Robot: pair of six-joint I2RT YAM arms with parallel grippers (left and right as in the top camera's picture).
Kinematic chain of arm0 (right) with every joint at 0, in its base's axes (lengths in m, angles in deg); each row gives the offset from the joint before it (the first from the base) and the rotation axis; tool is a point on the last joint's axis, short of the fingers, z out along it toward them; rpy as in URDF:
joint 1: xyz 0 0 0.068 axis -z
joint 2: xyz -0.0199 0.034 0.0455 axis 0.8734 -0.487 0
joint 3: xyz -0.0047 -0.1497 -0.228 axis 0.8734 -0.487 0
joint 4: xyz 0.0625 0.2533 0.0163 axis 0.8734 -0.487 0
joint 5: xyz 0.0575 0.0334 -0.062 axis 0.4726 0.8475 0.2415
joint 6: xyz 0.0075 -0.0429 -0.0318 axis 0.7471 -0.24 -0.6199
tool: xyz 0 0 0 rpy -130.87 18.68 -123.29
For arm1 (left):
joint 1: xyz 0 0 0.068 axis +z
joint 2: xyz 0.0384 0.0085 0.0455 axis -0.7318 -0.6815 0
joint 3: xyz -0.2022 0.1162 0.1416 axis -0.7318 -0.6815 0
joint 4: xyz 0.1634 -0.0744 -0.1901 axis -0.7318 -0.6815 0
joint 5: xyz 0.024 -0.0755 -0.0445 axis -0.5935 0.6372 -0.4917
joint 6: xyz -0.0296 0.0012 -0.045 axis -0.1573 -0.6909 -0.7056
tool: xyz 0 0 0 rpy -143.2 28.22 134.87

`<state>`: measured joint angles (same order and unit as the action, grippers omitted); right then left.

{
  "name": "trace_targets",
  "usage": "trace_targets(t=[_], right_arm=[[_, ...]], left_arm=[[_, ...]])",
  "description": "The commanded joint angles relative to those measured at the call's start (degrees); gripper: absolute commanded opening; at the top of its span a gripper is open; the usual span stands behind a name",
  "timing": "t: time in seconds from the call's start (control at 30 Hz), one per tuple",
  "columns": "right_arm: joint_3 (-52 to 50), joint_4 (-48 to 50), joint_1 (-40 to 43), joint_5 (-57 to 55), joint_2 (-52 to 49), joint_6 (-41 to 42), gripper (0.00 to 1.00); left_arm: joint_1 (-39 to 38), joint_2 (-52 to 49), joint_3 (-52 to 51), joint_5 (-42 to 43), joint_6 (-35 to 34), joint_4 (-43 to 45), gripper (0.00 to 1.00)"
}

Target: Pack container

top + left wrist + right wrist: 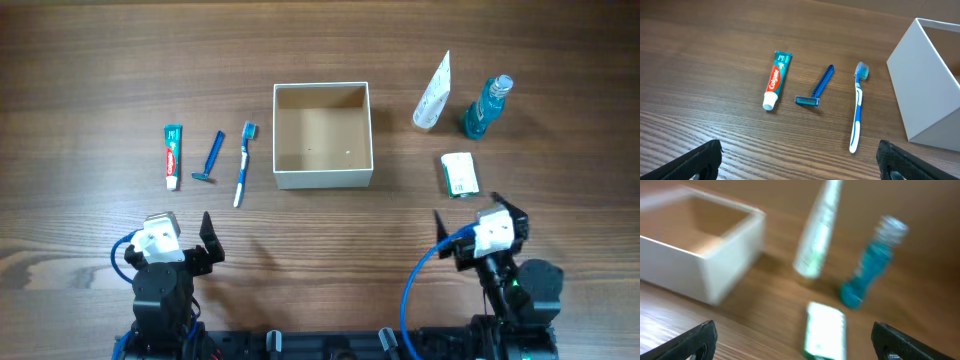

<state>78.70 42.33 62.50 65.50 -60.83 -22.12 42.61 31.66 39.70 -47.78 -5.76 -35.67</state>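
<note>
The empty container [323,179] sits centrally toward the worktop's far edge, flanked by toothbrush [858,107] and blue bottle [485,107], seemingly shared between arms. Left gripper [797,150] and right gripper [792,330] hang released near the front edge.

Prob. robotics lab: wood-grain table [100,60], left arm [160,285], right arm [510,280].

The overhead view is evenly and softly lit and sharp across the desk [90,60], with only faint, short shadows beside the objects. The left wrist view is equally crisp and bright. The right wrist view is blurred throughout, so the container [725,275] and the blue bottle [867,270] lose their edges.
</note>
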Motion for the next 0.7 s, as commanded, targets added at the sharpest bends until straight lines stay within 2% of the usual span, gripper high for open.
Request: trace_targets(t=[0.0,0.13,0.3,0.53,0.67], right_arm=[[-0.2,5.2,-0.2,25.7,0.5,8.6,1.0],[-0.1,10.4,-0.2,28.1,0.5,13.9,1.0],[5.2,11.8,-0.2,20.1,-1.7,24.3,1.0],[26.3,-0.7,-0.2,14.3,-21.2,24.6,1.0],[43.0,-12.1,-0.2,14.1,-36.2,18.9,1.0]], left_arm=[[0.4,0.4,-0.6,1.0,-0.1,-0.1,1.0],[0.4,0.4,-0.6,1.0,-0.1,-0.1,1.0],[0.4,0.4,-0.6,1.0,-0.1,-0.1,1.0],[0.4,0.4,-0.6,1.0,-0.1,-0.1,1.0],[0.4,0.4,-0.6,1.0,-0.1,-0.1,1.0]])
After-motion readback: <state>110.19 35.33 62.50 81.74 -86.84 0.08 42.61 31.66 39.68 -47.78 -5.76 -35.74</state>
